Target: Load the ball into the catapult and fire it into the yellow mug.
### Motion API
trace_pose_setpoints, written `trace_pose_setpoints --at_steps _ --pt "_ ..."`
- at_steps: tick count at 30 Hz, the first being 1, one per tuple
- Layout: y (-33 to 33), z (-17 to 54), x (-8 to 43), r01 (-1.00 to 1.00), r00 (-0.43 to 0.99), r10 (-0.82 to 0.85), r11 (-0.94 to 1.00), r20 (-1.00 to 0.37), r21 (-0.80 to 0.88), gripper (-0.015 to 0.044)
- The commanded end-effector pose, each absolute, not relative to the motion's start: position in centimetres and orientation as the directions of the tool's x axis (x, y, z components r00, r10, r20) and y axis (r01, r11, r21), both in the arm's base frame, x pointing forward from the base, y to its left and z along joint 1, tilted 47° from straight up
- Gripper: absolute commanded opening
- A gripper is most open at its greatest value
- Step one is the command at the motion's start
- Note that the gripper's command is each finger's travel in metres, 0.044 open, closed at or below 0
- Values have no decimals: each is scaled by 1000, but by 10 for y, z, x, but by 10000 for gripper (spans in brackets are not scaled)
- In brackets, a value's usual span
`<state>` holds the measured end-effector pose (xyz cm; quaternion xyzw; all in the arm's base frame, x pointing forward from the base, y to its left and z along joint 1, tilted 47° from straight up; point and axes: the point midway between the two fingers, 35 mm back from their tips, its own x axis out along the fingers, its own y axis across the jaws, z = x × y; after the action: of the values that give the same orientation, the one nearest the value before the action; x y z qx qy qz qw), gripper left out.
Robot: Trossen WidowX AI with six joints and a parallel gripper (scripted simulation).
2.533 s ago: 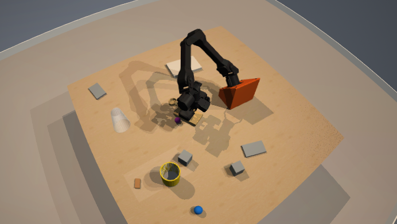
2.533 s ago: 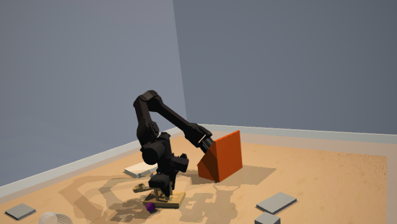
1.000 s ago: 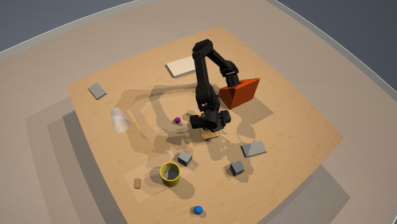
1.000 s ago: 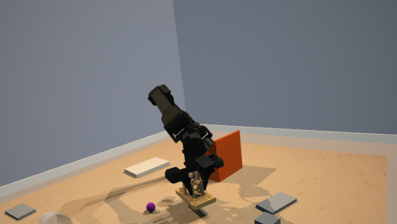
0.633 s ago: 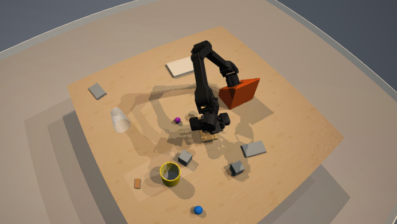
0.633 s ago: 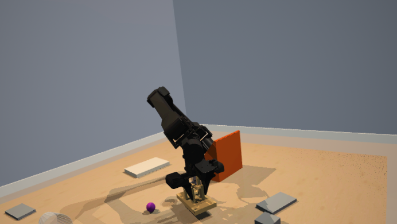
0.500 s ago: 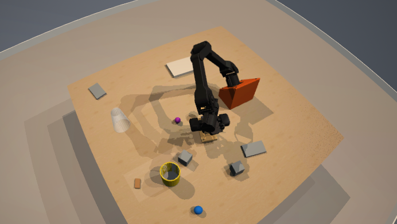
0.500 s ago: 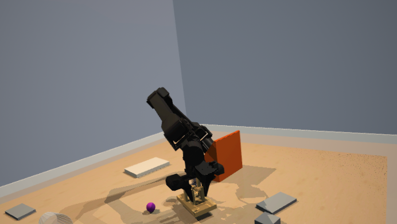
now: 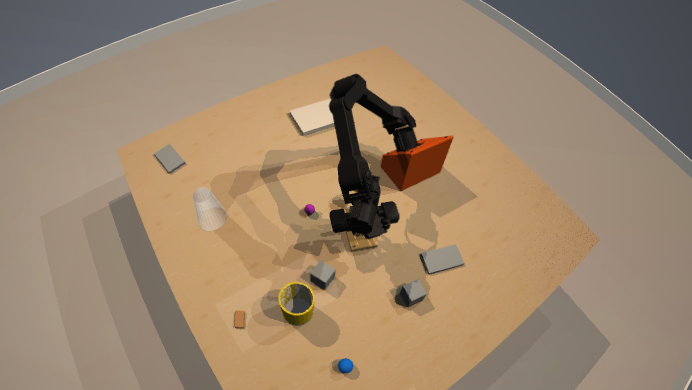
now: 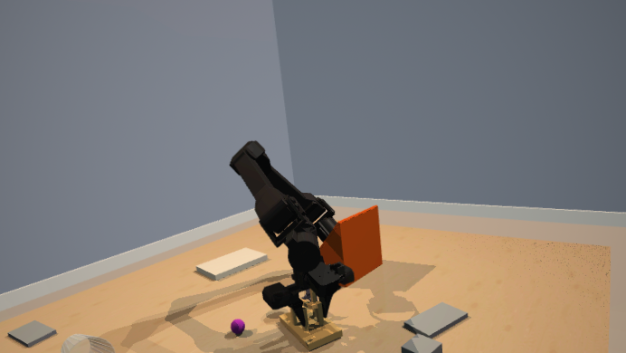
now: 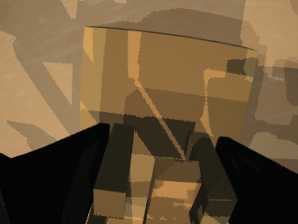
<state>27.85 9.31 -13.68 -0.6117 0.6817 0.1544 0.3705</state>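
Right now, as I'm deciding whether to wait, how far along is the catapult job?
Done: nothing I can confirm; the catapult's cup has no ball loaded. A purple ball and a blue ball lie on the table.
In hand: probably aiming, with the pincer shut on the catapult's frame.
Left: loading and firing, seemingly; no ball shows in the yellow mug.
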Motion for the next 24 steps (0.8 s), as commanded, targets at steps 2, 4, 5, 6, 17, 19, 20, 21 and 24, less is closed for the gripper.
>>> trace_pose_setpoints --at_steps 2,4,5,6,17,19,20,21,24 --pt "94 -136 279 -948 24 -719 204 -695 -244 0" --pt "94 -136 279 -948 24 -719 204 -695 -244 53" --pt "94 -136 279 -948 24 -719 204 -695 -244 79" --pt "94 -136 279 -948 24 -719 204 -695 -244 105" --pt "96 -135 279 -948 24 -719 204 -695 -244 394" --pt "112 -122 280 -948 24 -717 205 -697 -242 440" --pt "125 -110 281 -949 23 -716 205 -698 -241 440" --pt "138 -98 280 -949 22 -715 205 -698 -240 440" --pt "164 -70 275 -949 20 -716 206 -698 -239 440"
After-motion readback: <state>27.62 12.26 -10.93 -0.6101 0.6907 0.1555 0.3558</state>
